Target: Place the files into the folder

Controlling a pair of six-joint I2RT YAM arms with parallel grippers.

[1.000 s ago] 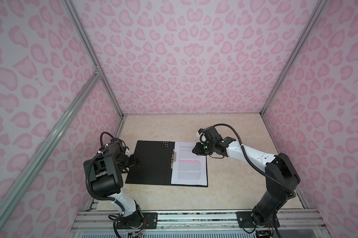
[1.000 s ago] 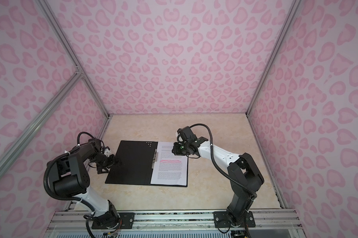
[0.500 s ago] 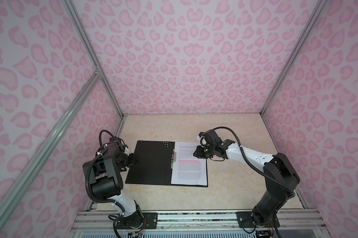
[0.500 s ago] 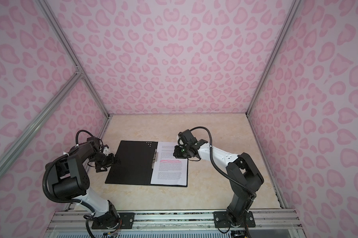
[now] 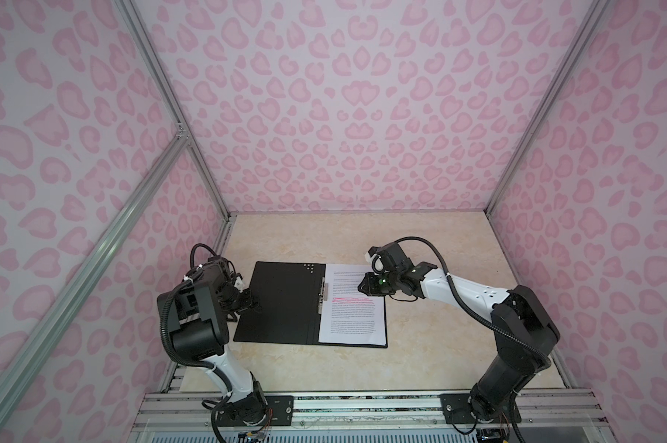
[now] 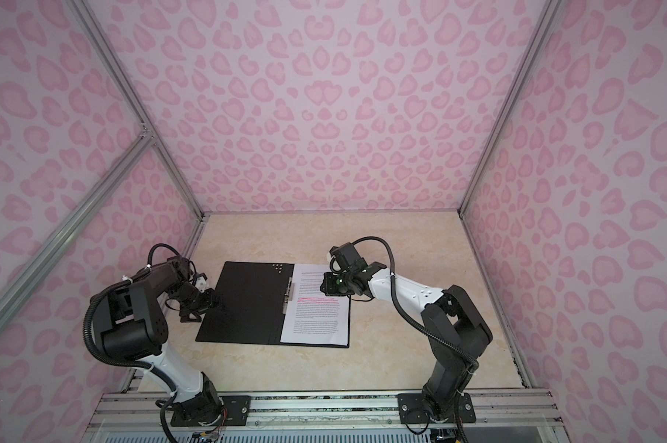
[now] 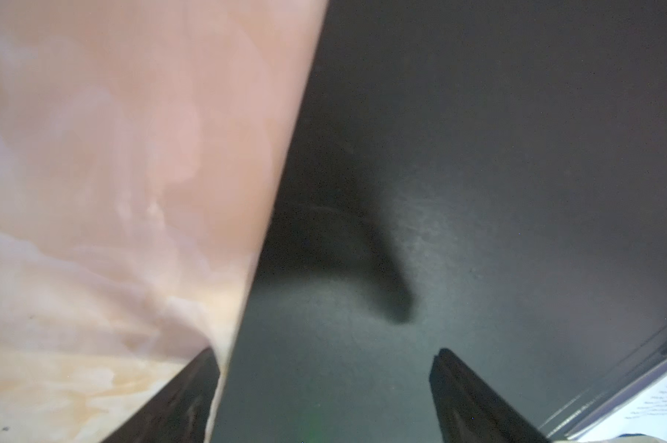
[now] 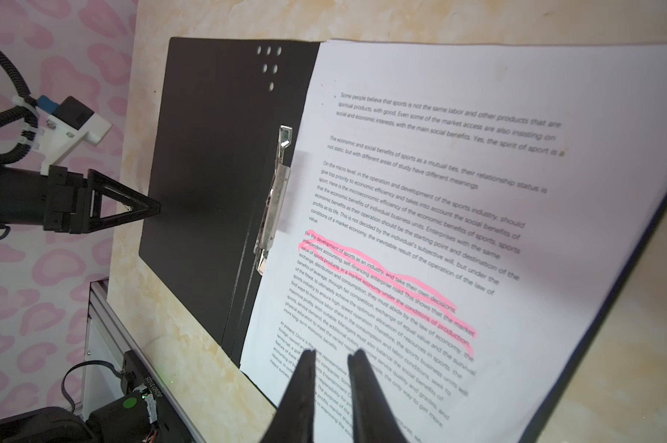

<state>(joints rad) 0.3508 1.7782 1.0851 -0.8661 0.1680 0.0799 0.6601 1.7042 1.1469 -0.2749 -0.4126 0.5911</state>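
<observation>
Open folder on the tabletop, pages lying on its right leaf.

The beige marbled tabletop (image 5: 420,245) carries the thin folder (image 5: 282,303), spread flat with its black inside up. The white printed files with pink-highlighted lines (image 5: 353,322) lie on its right leaf beside the metal spine clip (image 5: 323,297). The left tool (image 7: 326,354) gapes wide and empty astride the bare leaf's outer edge, probably to lift it. The right tool (image 8: 332,354), nearly closed and empty, hangs over the sheets, in the closing cover's path.
</observation>
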